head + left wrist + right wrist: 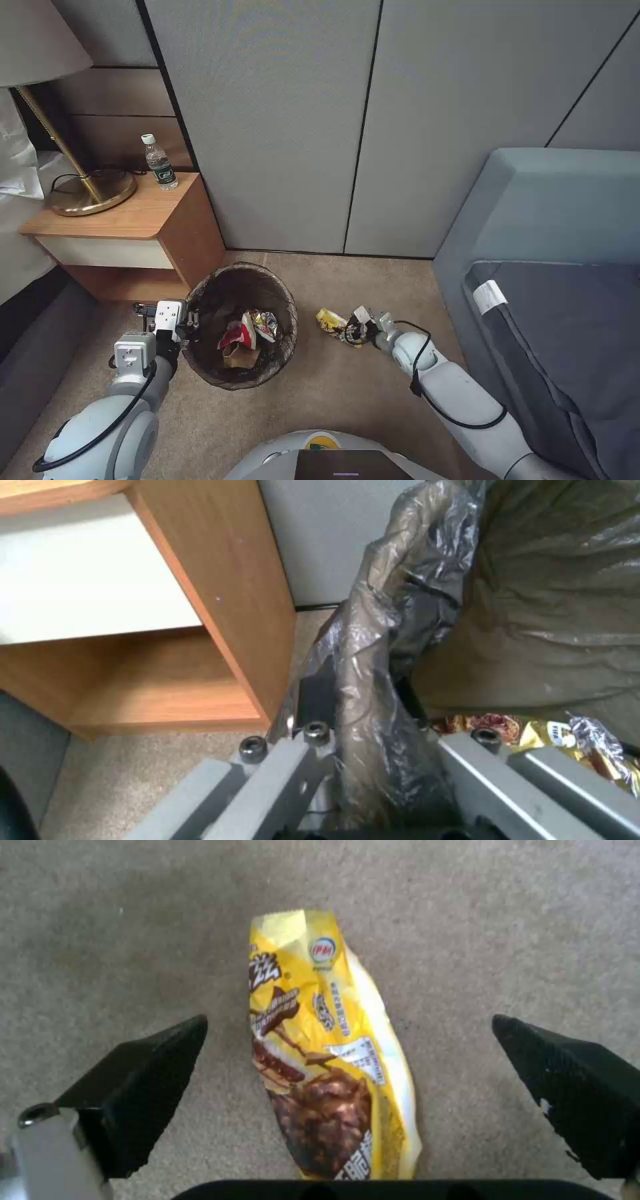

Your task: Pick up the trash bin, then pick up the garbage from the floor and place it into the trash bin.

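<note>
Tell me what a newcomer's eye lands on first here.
The yellow snack wrapper lying flat on the carpet, framed between the wide-open jaws of the right gripper. Next, the trash bin beside the wooden nightstand, its dark liner already holding several pieces of litter. The left gripper is clamped over the bin's bag-covered rim on the nightstand side.

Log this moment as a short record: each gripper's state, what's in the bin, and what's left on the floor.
left gripper: shut on the trash bin at its bag-lined rim
right gripper: open, low over the carpet, fingers either side of the yellow wrapper
bin contents: tan paper bag, red-and-white carton, snack wrappers
on floor: yellow wrapper, right of the bin
</note>
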You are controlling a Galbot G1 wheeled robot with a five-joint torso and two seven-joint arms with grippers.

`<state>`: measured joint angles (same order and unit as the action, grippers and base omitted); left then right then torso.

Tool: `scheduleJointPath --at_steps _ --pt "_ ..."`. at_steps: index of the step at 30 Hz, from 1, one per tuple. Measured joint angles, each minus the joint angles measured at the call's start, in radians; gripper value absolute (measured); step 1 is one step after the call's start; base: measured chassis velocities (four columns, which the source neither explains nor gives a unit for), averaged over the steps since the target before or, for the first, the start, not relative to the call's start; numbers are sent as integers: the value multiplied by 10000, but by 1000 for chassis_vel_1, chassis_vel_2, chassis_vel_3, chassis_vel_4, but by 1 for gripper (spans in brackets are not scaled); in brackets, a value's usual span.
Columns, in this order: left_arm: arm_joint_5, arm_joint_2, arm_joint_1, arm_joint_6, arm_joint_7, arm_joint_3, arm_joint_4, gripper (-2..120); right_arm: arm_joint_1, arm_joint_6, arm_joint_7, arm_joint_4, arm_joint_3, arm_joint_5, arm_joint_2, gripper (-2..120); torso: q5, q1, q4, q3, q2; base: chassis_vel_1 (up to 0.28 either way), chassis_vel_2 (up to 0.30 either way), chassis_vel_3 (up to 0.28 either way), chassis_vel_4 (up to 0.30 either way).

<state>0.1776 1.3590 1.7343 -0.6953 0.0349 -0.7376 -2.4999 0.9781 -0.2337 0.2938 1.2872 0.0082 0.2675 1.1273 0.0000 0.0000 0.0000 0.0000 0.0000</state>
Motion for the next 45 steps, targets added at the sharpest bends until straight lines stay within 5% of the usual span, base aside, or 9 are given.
scheduleJointPath --at_steps 25,45 --pt "-139 51 -15 23 -8 30 0 3 -471 478 172 -1703 -170 -494 961 91 0 0 0 0 0 0 0 0 0" --pt "-168 1 70 29 -11 7 0 3 -262 545 551 -1768 123 -555 905 15 1 0 0 0 0 0 0 0 0"
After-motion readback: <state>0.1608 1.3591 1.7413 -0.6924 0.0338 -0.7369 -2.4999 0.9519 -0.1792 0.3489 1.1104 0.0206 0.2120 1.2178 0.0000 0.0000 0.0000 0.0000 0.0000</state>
